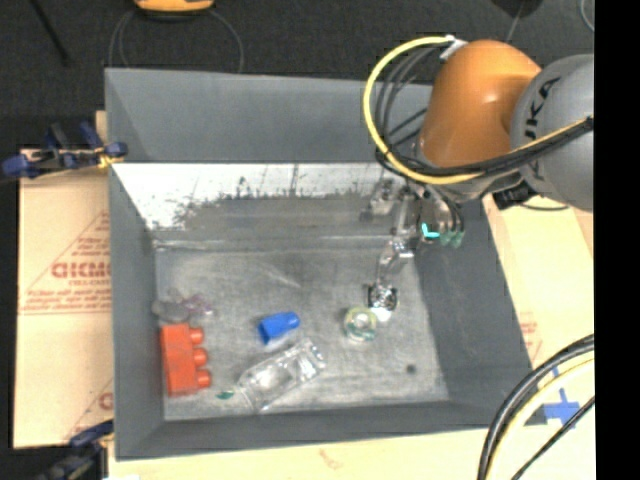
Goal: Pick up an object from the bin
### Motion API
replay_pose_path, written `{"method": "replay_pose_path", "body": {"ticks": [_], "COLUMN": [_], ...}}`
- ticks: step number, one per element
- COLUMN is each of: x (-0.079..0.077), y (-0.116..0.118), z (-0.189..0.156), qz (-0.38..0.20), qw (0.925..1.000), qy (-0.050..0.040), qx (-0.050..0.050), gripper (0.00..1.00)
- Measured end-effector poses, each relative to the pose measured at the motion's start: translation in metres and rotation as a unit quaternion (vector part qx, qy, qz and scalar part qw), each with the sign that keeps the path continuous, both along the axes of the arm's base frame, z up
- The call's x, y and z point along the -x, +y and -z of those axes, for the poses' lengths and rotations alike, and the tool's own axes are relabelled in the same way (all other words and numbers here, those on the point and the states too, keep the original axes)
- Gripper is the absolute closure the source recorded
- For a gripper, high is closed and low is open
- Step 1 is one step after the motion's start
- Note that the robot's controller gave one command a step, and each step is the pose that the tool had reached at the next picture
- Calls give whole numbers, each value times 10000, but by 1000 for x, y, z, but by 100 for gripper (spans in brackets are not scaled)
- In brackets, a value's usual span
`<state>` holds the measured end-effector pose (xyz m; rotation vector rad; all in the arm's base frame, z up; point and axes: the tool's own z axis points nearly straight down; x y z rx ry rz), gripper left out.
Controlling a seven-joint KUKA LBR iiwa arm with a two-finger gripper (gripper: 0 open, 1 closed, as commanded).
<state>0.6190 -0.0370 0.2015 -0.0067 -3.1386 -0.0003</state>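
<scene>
My gripper (382, 296) hangs low over the right middle of the bin floor, its tip just above and to the right of a small clear round thing with a greenish tint (360, 325). I cannot tell whether the tip touches that thing. A small blue cone-shaped cap (278, 326) lies on the floor to the left of it.
A clear crinkled plastic packet (281, 372) lies near the front wall. A red toy brick (185, 358) sits in the front left corner, with a pale clear piece (181, 308) just behind it. The arm with its orange cover and cables comes in from the upper right.
</scene>
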Motion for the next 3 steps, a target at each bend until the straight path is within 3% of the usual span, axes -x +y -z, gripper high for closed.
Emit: {"method": "replay_pose_path", "body": {"ticks": [1,2,3], "x": [19,56,52], "y": [81,138,137], "z": [125,126,123], "qz": [-1739,-1973,-1950], "qw": [9848,9803,9807], "qy": [-50,-107,-138], "qx": [3,6,4], "gripper": [0,0,100]}}
